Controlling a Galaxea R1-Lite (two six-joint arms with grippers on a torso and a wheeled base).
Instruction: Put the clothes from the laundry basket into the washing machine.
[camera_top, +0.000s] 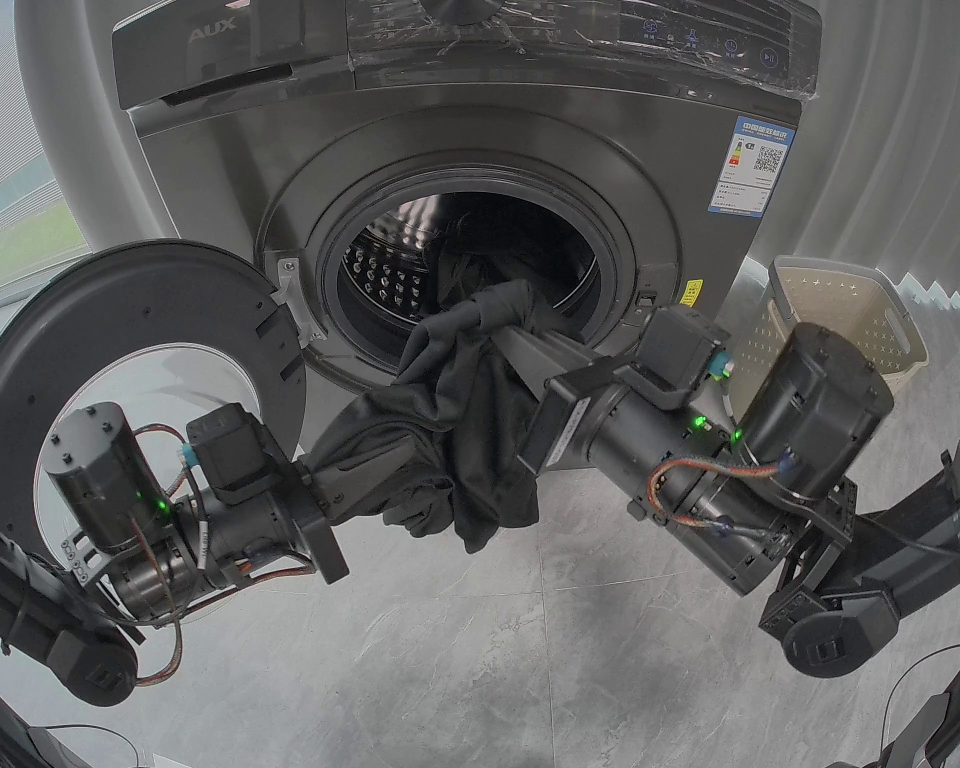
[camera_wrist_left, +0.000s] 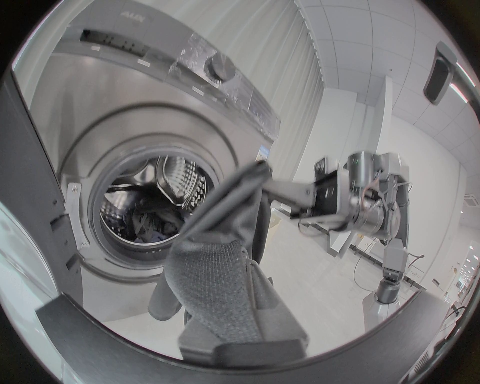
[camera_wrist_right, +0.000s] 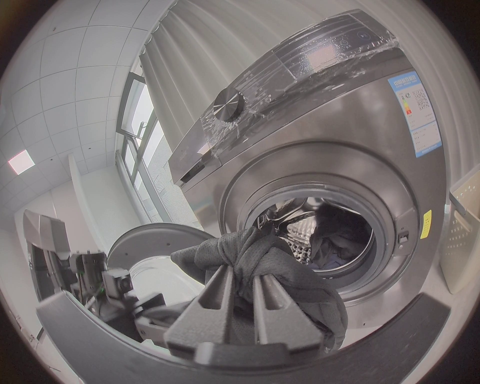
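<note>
R end effector (camera_wrist_right: 243, 274) tight on dark garment (camera_top: 470, 440); L end effector (camera_top: 395, 462) under same garment, grip unclear.

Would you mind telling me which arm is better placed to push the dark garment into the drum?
Likely the right: the right gripper holds the dark garment at the drum mouth; the left gripper holds it lower, beneath the opening.

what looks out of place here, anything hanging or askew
The dark garment is not inside yet: the right gripper pinches its upper end at the opening of the washing machine, while the rest hangs outside over the left gripper towards the floor. Clear plastic film also covers the control panel.
</note>
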